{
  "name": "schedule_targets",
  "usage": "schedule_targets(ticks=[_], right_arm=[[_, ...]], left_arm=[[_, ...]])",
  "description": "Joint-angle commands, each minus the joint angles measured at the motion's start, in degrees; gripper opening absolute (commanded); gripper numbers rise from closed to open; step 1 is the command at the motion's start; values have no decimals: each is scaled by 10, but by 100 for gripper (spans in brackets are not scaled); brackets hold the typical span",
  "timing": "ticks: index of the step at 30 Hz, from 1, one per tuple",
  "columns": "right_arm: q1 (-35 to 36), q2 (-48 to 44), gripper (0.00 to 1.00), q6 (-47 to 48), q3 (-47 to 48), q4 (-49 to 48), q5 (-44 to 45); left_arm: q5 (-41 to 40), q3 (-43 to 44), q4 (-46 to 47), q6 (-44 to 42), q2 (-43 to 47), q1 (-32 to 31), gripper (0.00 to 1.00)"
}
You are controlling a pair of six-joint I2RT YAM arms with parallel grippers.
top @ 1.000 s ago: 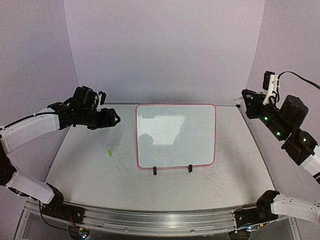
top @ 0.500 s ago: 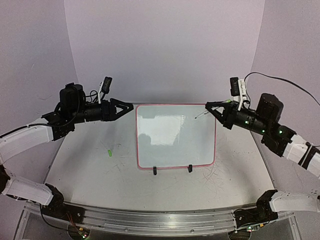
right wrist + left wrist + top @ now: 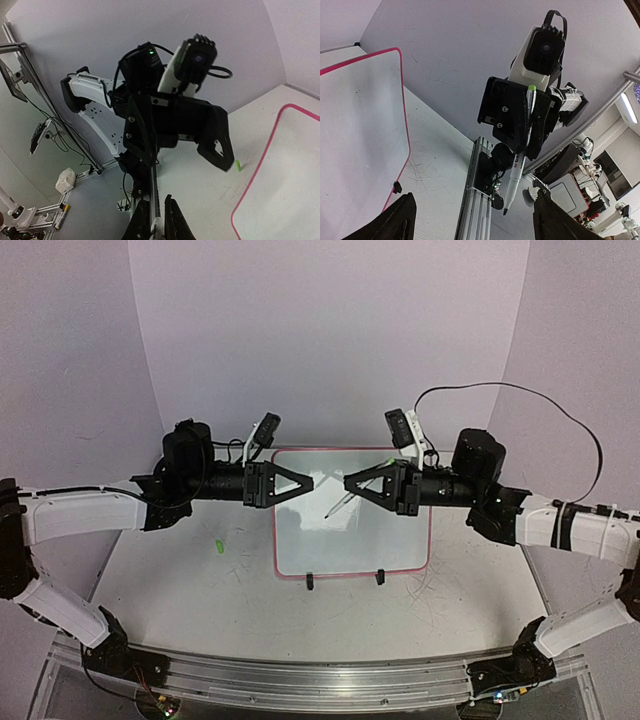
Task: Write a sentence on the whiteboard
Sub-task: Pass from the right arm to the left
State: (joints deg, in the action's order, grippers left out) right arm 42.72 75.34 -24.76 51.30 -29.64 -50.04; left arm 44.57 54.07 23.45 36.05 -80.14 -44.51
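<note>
**Above the whiteboard: two grippers tip to tip, a marker in the right one**

Over the middle of the table [image 3: 480,590], item by item.

Whiteboard [image 3: 385,535]: white face, red-pink rim, rounded corners. It stands at mid-table on a black wire stand, with two feet [image 3: 310,582] at its near edge. Soft glare lies on the upper face.

Left gripper [image 3: 306,483]: reaches in level from the left, above the board's upper left corner, and points at the right gripper. The claw is spread wide and holds nothing. In its own wrist view the two fingers [image 3: 400,220] sit at opposite lower corners of the frame.

Right gripper [image 3: 350,483]: reaches in level from the right, above the board's upper middle. It faces the left gripper across a small gap and does not touch it. The claw is pinched narrow on the marker.

Marker [image 3: 338,506]: white barrel, held crosswise in the right claw. The green end points up and the dark tip slants down toward the board. The left wrist view shows the tip free in the air.

Small green object [image 3: 217,545]: lies on the table left of the board, apart from it, under the left arm. What it is cannot be told.
</note>
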Motion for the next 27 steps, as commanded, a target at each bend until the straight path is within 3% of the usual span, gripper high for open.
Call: schedule_targets(ticks=[1,7,20,24,27], right_arm=[[15,18,0,-14,43,-56,-30],[15,20,0,-12,53,-57,-24],[16,2,0,-1,33,-40,-4],[16,-5,0,15,38,-10,5],[16,-3,3,53,64,77,25]], left_arm=[[54,44,68,24,-21,-21,80],[82,69,74,21,-49,-53,71],[112,88,78,31,-75,-63,26],[112,92,78,35,-81,-62,1],[112,91,77,36,-81,-62,0]])
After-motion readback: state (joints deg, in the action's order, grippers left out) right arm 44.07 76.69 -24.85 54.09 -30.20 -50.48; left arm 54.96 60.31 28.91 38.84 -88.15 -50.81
